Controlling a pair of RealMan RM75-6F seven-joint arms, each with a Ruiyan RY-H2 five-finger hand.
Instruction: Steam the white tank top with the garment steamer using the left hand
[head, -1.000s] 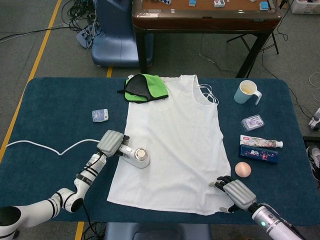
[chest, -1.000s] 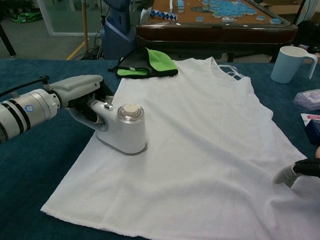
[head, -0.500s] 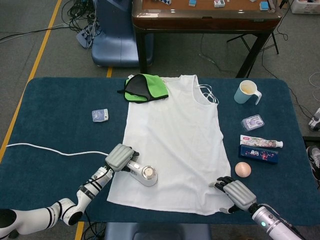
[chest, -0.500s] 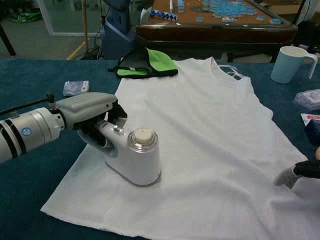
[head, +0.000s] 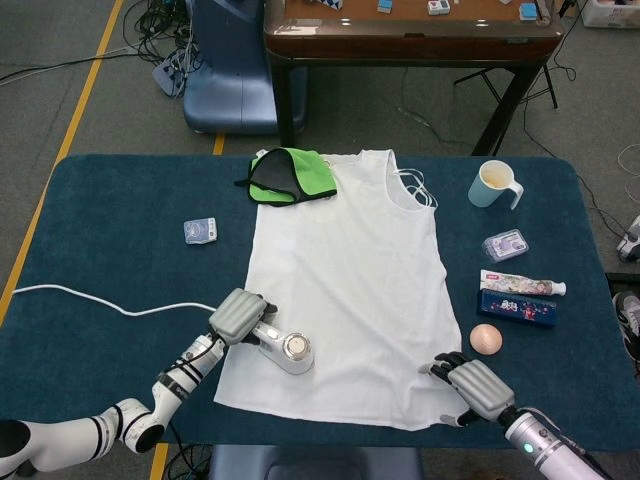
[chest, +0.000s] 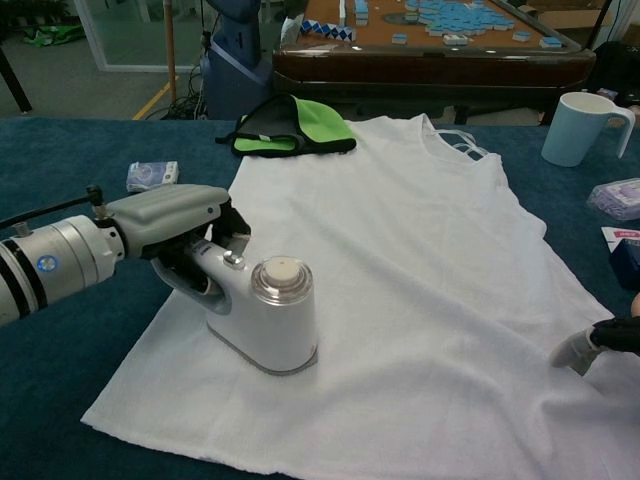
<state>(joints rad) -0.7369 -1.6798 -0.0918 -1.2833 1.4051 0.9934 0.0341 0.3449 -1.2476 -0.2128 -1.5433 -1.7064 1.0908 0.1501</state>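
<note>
The white tank top (head: 345, 280) (chest: 420, 260) lies flat on the blue table, neckline at the far side. My left hand (head: 238, 315) (chest: 175, 220) grips the handle of the white garment steamer (head: 290, 350) (chest: 265, 325), which stands on the shirt's lower left part near the hem. A white cord (head: 90, 298) trails from it to the left. My right hand (head: 470, 388) rests on the shirt's lower right corner with its fingers curled down onto the cloth; in the chest view only a fingertip (chest: 575, 350) of it shows at the right edge.
A green and black cloth (head: 290, 177) lies by the shirt's top left corner. A small packet (head: 200, 230) sits left of the shirt. On the right stand a pale blue mug (head: 493, 184), a wipes pack (head: 505, 245), a tube (head: 522, 285), a dark box (head: 517, 308) and a pink ball (head: 486, 338).
Over the last second the steamer slid down the shirt toward the near hem with my left hand; in the last half second it barely shifted. The right hand stayed put.
</note>
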